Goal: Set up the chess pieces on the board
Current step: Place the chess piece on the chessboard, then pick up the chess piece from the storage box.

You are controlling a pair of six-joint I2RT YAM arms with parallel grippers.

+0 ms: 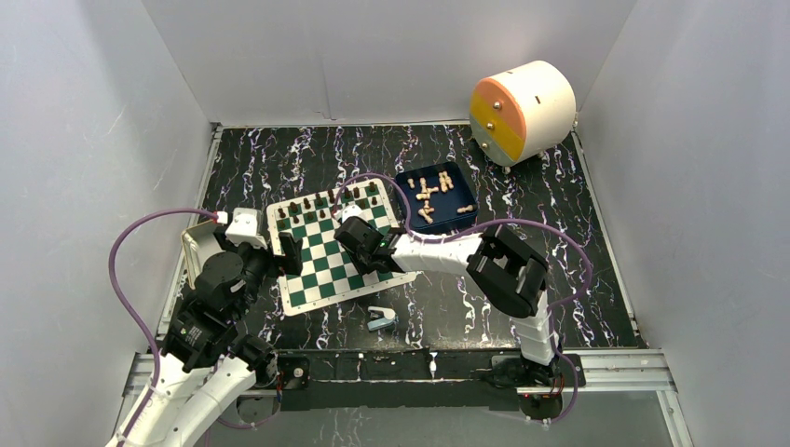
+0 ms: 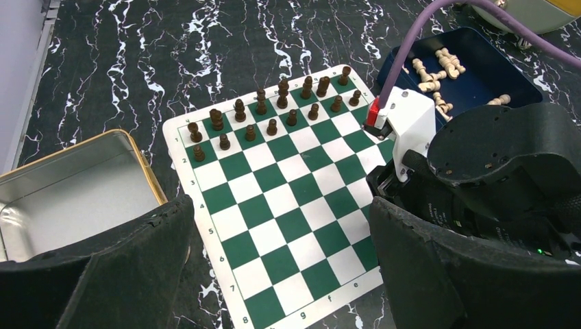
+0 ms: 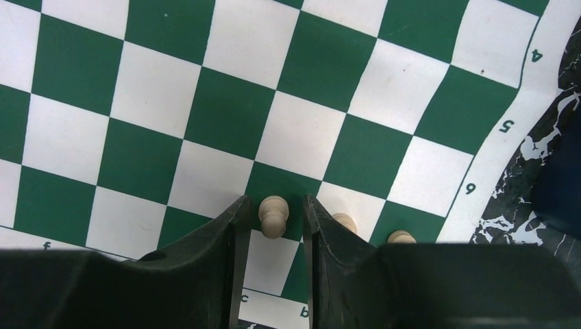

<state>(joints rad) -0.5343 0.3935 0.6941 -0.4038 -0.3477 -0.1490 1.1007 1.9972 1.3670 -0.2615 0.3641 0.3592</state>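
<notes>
On the board [image 3: 226, 110], a tan pawn [image 3: 274, 218] stands inside the slightly open right claw [image 3: 275, 205], untouched.

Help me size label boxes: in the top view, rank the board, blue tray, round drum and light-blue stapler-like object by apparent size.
1. board
2. round drum, only somewhat smaller-looking
3. blue tray
4. light-blue stapler-like object, by far the smallest
</notes>
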